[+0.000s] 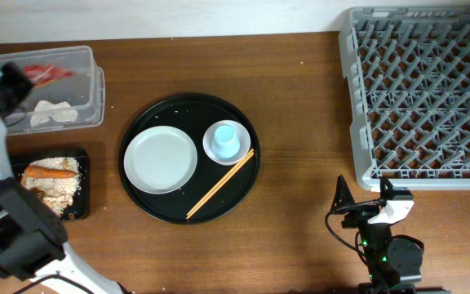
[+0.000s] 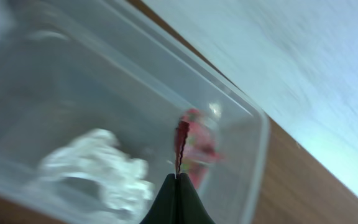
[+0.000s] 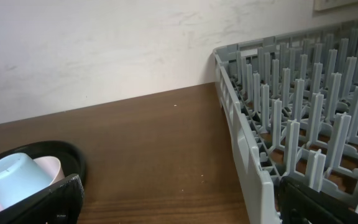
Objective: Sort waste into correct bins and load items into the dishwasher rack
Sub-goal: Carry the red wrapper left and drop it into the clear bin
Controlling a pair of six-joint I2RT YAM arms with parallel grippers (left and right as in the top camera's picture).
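My left gripper (image 2: 178, 178) hangs over the clear tub (image 1: 86, 82), shut on a thin edge of the red wrapper (image 2: 181, 143). The crumpled white tissue (image 2: 98, 165) lies in the same tub. The shallow black tray (image 1: 82, 175) holds the orange carrot (image 1: 50, 172) on whitish rice crumbs (image 1: 62, 189). On the round black tray (image 1: 149, 114) sit the white plate (image 1: 160, 159), the white bowl (image 1: 214, 149) with the light-blue cup (image 1: 224, 138) in it, and the chopsticks (image 1: 220, 184). My right gripper (image 3: 185, 208) stands open and empty beside the grey dishwasher rack (image 3: 303, 118).
A pale wall runs along the table's far edge. The rack (image 1: 423, 98) fills the far right corner. My left arm (image 1: 6, 220) covers the table's near left, next to the shallow black tray. Bare wood lies between the round tray (image 3: 76, 158) and the rack.
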